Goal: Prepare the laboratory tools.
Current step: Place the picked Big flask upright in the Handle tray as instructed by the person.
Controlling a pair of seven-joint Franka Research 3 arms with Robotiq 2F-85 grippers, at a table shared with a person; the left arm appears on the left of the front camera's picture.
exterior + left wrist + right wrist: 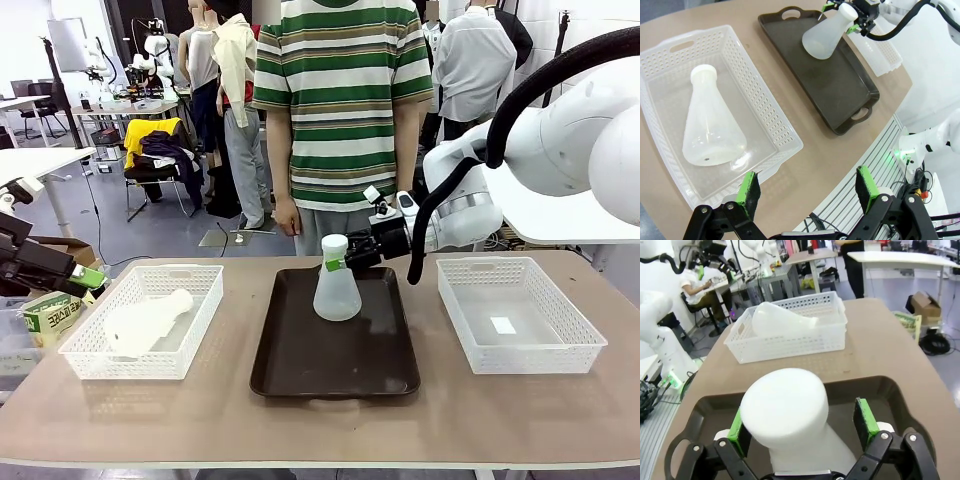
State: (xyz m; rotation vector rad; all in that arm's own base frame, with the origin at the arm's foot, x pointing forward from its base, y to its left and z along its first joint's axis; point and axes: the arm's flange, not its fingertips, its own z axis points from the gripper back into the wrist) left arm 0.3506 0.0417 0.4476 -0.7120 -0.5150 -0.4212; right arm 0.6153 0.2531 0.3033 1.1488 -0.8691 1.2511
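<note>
Right gripper [345,258] straddles the upright flask [337,295] on the tray [300,370], pads apart, seemingly poised to clamp; left gripper [807,187], also spread, faces the lying flask [710,125].

The flask [336,292] looks frosted matt plastic, the tray [300,368] smooth.

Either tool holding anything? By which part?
Nothing held. Right tool stands open around the neck of the upright flask on the tray, one pad visibly clear. Left tool open, empty.
</note>
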